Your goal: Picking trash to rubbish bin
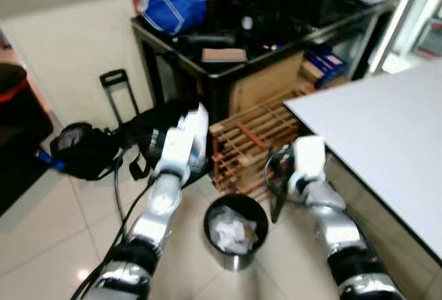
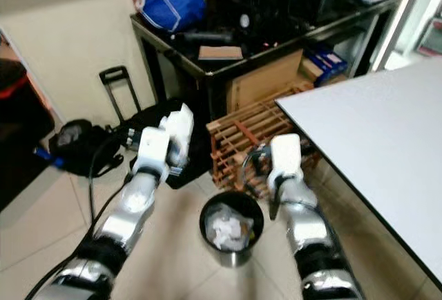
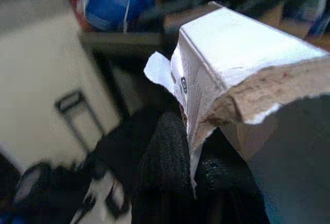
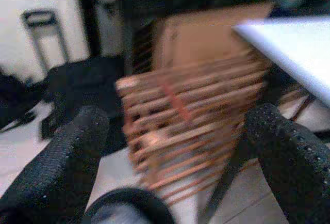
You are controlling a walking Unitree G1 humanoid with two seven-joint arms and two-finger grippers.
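Pale tiled floor (image 1: pixel 41 231), cream wall (image 1: pixel 69 44). Dark cluttered shelf (image 1: pixel 207 58) and wooden crate (image 1: pixel 248 141) ahead of pincers; white surface (image 1: pixel 380 134) beside right pincer.

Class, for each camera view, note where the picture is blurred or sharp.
Left eye view: soft throughout, the round black rubbish bin smeared. Right eye view: equally soft. Left wrist view: the torn white cardboard box fairly sharp in the left gripper, background blurred. Right wrist view: the slatted wooden crate streaked by motion blur.
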